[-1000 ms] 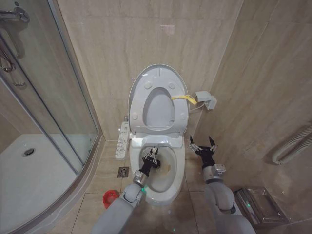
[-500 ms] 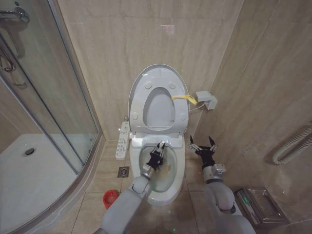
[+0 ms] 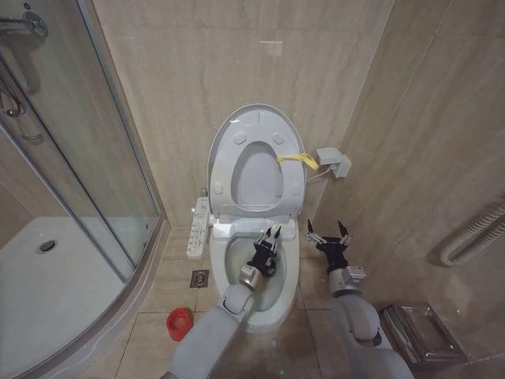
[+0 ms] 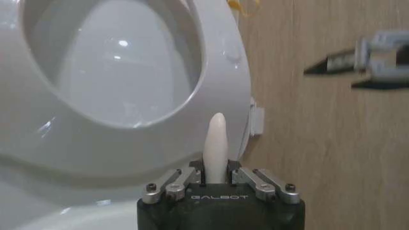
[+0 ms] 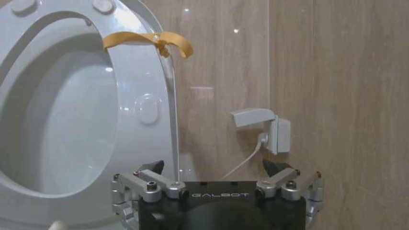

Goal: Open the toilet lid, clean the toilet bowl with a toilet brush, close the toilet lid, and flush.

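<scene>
The toilet lid (image 3: 257, 178) stands raised against the wall behind the seat ring (image 3: 223, 170), with its yellow tab (image 5: 153, 40) at the side edge. Below it the toilet bowl (image 3: 267, 317) lies open, showing yellowish stains inside. My left gripper (image 3: 271, 238) hangs over the bowl's far right part, shut on the white handle of the toilet brush (image 4: 216, 139); the dark brush head shows in the bowl. The brush's red holder (image 3: 180, 324) sits on the floor left of the bowl. My right gripper (image 3: 327, 230) hovers open beside the bowl's right rim, holding nothing.
A white button panel (image 3: 199, 227) runs along the bowl's left side, above a floor drain (image 3: 200, 278). The glass shower door (image 3: 87, 158) and shower tray (image 3: 47, 292) close off the left. A wall box (image 3: 334, 162), a hose (image 3: 473, 237) and a metal rack (image 3: 418, 332) sit right.
My left gripper has carried the brush handle from the bowl's left side to its right side and a little farther back. The right arm has stayed still.
</scene>
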### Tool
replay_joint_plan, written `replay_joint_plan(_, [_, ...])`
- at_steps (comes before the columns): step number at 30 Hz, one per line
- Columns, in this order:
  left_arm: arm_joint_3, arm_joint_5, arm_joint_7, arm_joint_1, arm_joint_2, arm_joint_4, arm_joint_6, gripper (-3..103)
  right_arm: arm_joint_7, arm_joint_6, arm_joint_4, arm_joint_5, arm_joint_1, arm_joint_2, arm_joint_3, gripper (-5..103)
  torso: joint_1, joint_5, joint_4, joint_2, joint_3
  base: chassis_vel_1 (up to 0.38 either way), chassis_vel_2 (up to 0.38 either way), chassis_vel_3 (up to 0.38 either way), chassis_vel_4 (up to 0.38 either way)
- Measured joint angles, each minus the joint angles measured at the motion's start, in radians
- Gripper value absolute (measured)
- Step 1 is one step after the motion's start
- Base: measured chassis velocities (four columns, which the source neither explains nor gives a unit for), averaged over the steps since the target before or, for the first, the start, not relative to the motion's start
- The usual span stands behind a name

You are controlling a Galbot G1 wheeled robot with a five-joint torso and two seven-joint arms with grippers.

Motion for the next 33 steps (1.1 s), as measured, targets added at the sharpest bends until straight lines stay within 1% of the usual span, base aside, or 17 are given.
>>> replay_joint_plan(1, [0.000,0.000,0.000,0.000,0.000,0.000,0.000,21,0.000,0.000,0.000,0.000,0.000,0.000,0.000,100,0.000,0.0000,0.0000,0.000,0.000,0.000,0.000,0.000,0.000])
replay_joint_plan(3, [-0.004,0.007,0.001,-0.006,-0.003,0.040,-0.009,21,0.000,0.000,0.000,0.000,0.000,0.000,0.000,100,0.000,0.0002,0.0001,0.000,0.000,0.000,0.000,0.000,0.000])
replay_joint_plan(6, [-0.004,0.009,0.000,-0.007,-0.004,0.035,-0.006,21,0.000,0.000,0.000,0.000,0.000,0.000,0.000,100,0.000,0.0003,0.0004,0.000,0.000,0.000,0.000,0.000,0.000])
replay_joint_plan(9, [0.003,0.009,-0.008,-0.005,-0.008,-0.056,0.019,21,0.000,0.000,0.000,0.000,0.000,0.000,0.000,100,0.000,0.0000,-0.0005,0.000,0.000,0.000,0.000,0.000,0.000])
replay_joint_plan(10, [0.003,0.009,-0.008,-0.005,-0.008,-0.056,0.019,21,0.000,0.000,0.000,0.000,0.000,0.000,0.000,100,0.000,0.0000,-0.0005,0.000,0.000,0.000,0.000,0.000,0.000])
replay_joint_plan(13, [0.013,0.009,-0.014,0.008,-0.013,-0.117,0.038,21,0.000,0.000,0.000,0.000,0.000,0.000,0.000,100,0.000,0.0000,-0.0005,0.000,0.000,0.000,0.000,0.000,0.000])
replay_joint_plan(15, [0.017,0.012,-0.015,0.013,-0.018,-0.124,0.040,21,0.000,0.000,0.000,0.000,0.000,0.000,0.000,100,0.000,0.0000,-0.0004,0.000,0.000,0.000,0.000,0.000,0.000])
replay_joint_plan(17, [0.015,0.024,-0.013,0.013,-0.025,-0.095,0.032,21,0.000,0.000,0.000,0.000,0.000,0.000,0.000,100,0.000,0.0000,-0.0004,0.000,0.000,0.000,0.000,0.000,0.000])
replay_joint_plan(18, [0.009,0.037,-0.011,0.007,-0.030,-0.047,0.018,21,0.000,0.000,0.000,0.000,0.000,0.000,0.000,100,0.000,0.0000,-0.0003,0.000,0.000,0.000,0.000,0.000,0.000])
replay_joint_plan(19, [0.009,0.037,-0.011,0.007,-0.030,-0.047,0.018,21,0.000,0.000,0.000,0.000,0.000,0.000,0.000,100,0.000,0.0000,-0.0003,0.000,0.000,0.000,0.000,0.000,0.000])
replay_joint_plan(21, [-0.012,0.054,-0.005,-0.009,-0.037,0.038,-0.007,21,0.000,0.000,0.000,0.000,0.000,0.000,0.000,100,0.000,0.0000,0.0001,0.000,0.000,0.000,0.000,0.000,0.000])
replay_joint_plan(23, [-0.026,0.065,-0.004,-0.018,-0.036,0.072,-0.014,21,0.000,0.000,0.000,0.000,0.000,0.000,0.000,100,0.000,0.0002,0.0003,0.000,0.000,0.000,0.000,0.000,0.000])
replay_joint_plan(25, [-0.027,0.068,-0.004,-0.018,-0.034,0.064,-0.014,21,0.000,0.000,0.000,0.000,0.000,0.000,0.000,100,0.000,0.0003,0.0003,0.000,0.000,0.000,0.000,0.000,0.000])
replay_joint_plan(27, [-0.021,0.070,-0.005,-0.016,-0.034,0.020,-0.009,21,0.000,0.000,0.000,0.000,0.000,0.000,0.000,100,0.000,0.0003,0.0002,0.000,0.000,0.000,0.000,0.000,0.000])
replay_joint_plan(28, [-0.021,0.070,-0.005,-0.016,-0.034,0.020,-0.009,21,0.000,0.000,0.000,0.000,0.000,0.000,0.000,100,0.000,0.0003,0.0002,0.000,0.000,0.000,0.000,0.000,0.000])
replay_joint_plan(30, [-0.010,0.064,-0.009,-0.016,-0.041,-0.024,0.004,21,0.000,0.000,0.000,0.000,0.000,0.000,0.000,100,0.000,-0.0001,-0.0006,0.000,0.000,0.000,0.000,0.000,0.000])
replay_joint_plan(33, [-0.002,0.061,-0.010,-0.017,-0.054,-0.041,0.008,21,0.000,0.000,0.000,0.000,0.000,0.000,0.000,100,0.000,0.0000,-0.0005,0.000,0.000,0.000,0.000,0.000,0.000])
